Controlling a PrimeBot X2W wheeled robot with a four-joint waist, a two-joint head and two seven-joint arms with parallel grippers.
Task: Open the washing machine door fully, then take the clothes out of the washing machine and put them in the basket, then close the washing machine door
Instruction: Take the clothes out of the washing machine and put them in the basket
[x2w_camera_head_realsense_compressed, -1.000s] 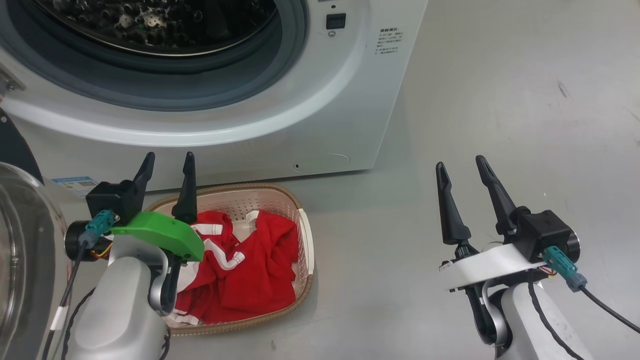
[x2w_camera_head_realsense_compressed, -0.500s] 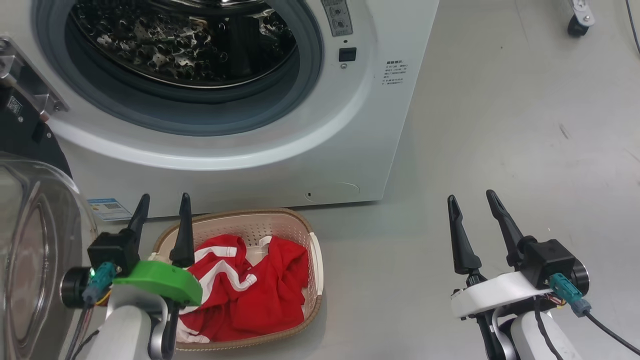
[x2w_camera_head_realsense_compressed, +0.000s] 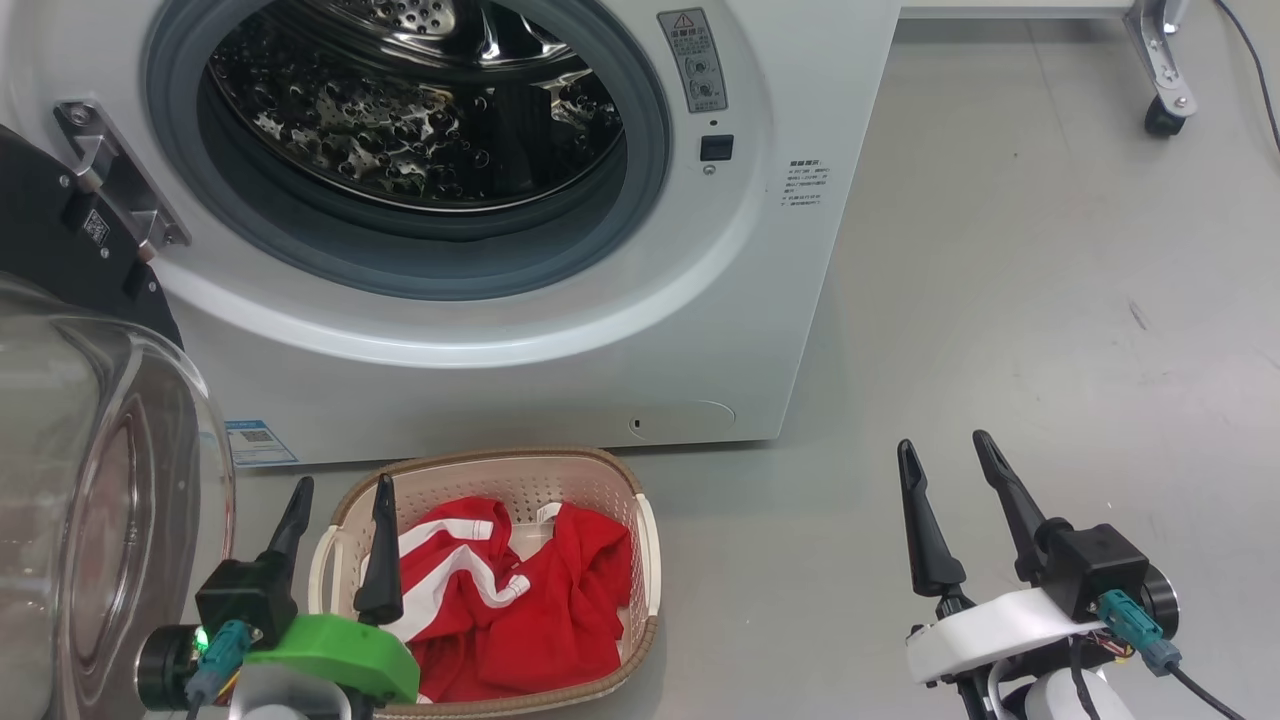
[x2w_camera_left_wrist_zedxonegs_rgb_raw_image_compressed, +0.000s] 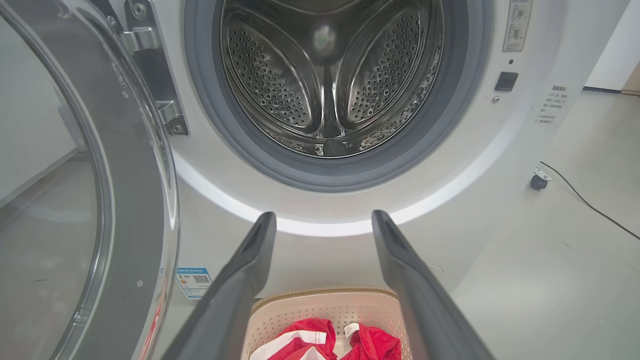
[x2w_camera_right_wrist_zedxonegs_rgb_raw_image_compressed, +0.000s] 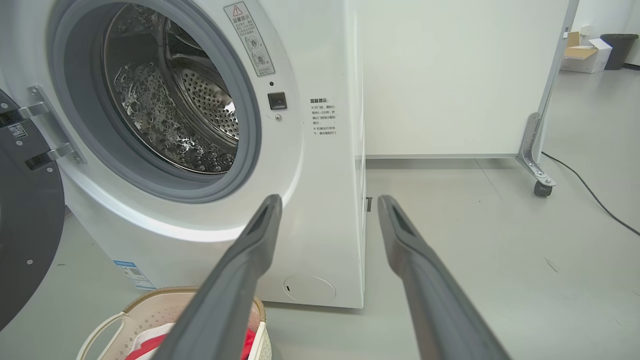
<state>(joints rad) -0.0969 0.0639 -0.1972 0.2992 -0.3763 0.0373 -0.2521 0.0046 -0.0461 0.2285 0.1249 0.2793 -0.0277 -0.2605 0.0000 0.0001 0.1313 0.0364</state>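
Wide grey floor (x2w_camera_head_realsense_compressed: 780, 560) between basket (x2w_camera_head_realsense_compressed: 520, 458) rim and right claw (x2w_camera_head_realsense_compressed: 942, 442)

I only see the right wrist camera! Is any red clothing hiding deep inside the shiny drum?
Observer: No. The left wrist view looks straight into the perforated steel drum, and I see no fabric in it.
Operator: I see just a bit of red down low. How much is in the basket?
Observer: The bright red, white-striped clothes fill most of the small cream plastic basket, on the grey floor before the white front-loading washing machine.
Operator: What's my other pincer doing?
Observer: The left pincer is open and empty, beside the bulging clear glass of the large round door, which is swung out to the left.
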